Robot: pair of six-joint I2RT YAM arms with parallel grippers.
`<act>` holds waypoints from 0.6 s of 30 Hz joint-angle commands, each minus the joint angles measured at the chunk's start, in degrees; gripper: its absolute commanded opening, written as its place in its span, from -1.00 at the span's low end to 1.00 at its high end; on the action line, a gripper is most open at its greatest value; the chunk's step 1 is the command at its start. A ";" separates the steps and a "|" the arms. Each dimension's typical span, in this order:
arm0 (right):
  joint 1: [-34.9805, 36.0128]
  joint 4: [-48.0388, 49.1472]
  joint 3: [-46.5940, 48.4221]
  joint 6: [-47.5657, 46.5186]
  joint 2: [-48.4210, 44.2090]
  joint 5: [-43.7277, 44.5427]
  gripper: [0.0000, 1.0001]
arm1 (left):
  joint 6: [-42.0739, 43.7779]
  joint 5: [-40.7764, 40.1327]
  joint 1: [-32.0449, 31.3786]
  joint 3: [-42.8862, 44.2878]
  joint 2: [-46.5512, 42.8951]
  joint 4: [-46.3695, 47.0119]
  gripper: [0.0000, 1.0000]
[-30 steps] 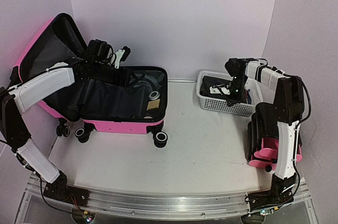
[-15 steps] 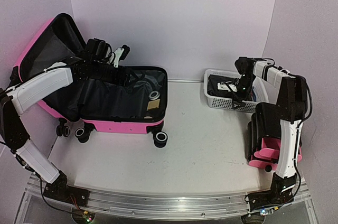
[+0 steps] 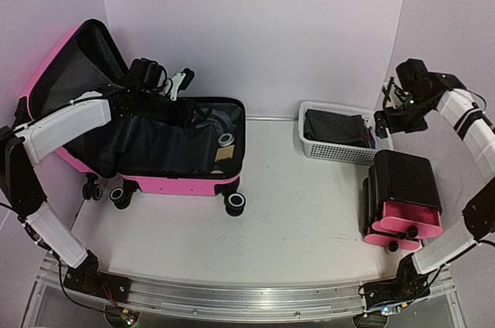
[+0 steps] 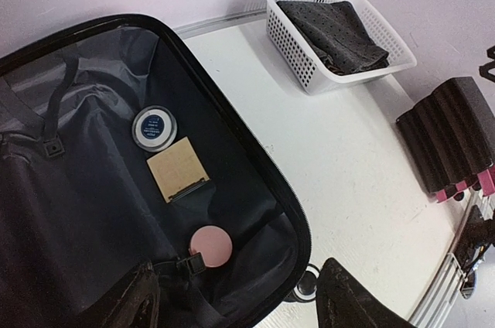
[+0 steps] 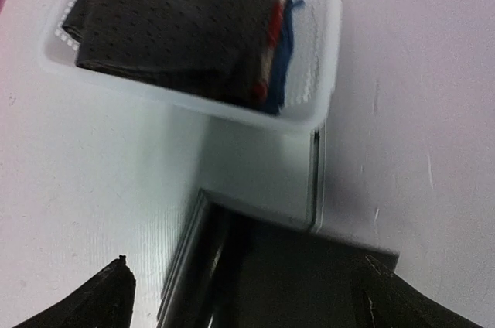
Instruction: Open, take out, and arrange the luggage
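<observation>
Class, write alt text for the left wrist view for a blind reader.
The open luggage, seen from above, holds a round tin, a tan square and a pink disc on black lining. Beyond it on the table, a white basket holds dark cloth. The open left gripper frames the bottom edge.

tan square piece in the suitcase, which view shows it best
The left wrist view: the tan square piece lies close and unblocked on the luggage lining, beside a round tin. The top external view shows the same piece small and far. The right wrist view misses it entirely.
</observation>
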 commanded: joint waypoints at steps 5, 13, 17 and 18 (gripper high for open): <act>-22.81 -10.93 -10.14 22.64 -5.88 -10.04 0.97 | -1.81 4.98 0.07 0.14 1.61 5.00 0.39; -30.63 -8.80 -18.46 25.11 -7.06 -13.94 0.97 | -2.14 5.47 0.07 -1.68 -0.21 5.44 0.39; -30.75 -5.46 -22.72 26.92 -7.42 -22.54 0.97 | -2.17 5.49 0.07 -2.03 -0.18 5.57 0.39; -30.75 -4.12 -23.95 27.08 -7.44 -26.93 0.96 | -2.21 5.54 0.07 -1.98 -0.05 5.53 0.39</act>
